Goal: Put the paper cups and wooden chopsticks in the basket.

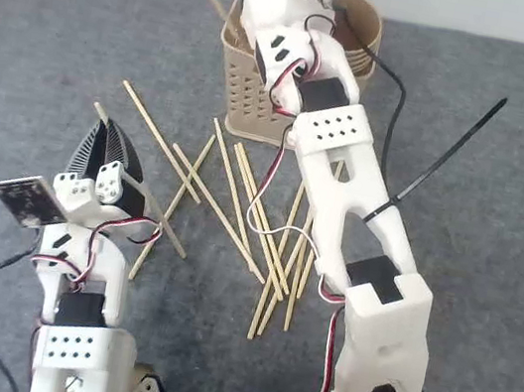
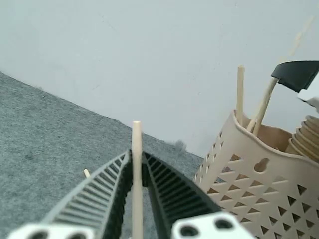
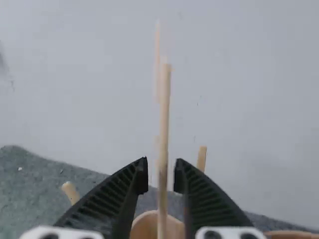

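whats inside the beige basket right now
A stack of brown paper cups and a few wooden chopsticks stand in the beige perforated plastic basket; its floor is hidden by its walls.

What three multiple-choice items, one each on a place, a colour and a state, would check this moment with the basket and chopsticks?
1. Where are the paper cups?
A. stacked inside the basket
B. lying on the grey surface
C. tipped over beside an arm's base

2. What colour is the basket?
A. blue
B. beige
C. black

3. What state is the left gripper in?
A. wide open and empty
B. shut on a paper cup
C. shut on a chopstick

Key:
1 A, the high view shows the cup rims nested within the basket's wall.
2 B, its perforated wall is beige in both the high view and the left wrist view.
3 C, the left wrist view shows both jaws pressed against the upright stick.
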{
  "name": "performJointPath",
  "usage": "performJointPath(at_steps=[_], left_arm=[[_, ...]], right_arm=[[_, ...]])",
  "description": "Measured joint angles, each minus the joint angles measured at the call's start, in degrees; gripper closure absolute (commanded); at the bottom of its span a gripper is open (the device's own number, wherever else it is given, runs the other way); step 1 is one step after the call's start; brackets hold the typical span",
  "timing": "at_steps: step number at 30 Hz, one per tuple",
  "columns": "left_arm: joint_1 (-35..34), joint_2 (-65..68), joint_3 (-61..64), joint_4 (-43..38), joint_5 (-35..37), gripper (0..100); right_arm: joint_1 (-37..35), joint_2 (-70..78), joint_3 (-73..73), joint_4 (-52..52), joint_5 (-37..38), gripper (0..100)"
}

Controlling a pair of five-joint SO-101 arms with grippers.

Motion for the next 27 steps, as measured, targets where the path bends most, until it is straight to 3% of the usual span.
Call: performJointPath(at_steps=[9, 12, 22, 27], left_arm=[[0.09, 0.0, 0.0, 0.53, -4.75, 99], [0.09, 0.0, 0.0, 0.53, -4.75, 99], [0.09, -0.35, 0.0, 0.18, -4.75, 99], [0.09, -0.35, 0.0, -6.68, -4.75, 99]], right_arm=[[-2.11, -8.79, 0.0, 12.92, 0.0, 99.1], [-2.46, -16.18, 0.0, 20.84, 0.0, 98.0], [-2.2, -35.78, -0.09, 61.19, -6.95, 99.1], [-0.53, -37.01, 0.26, 82.02, -7.3, 99.1]])
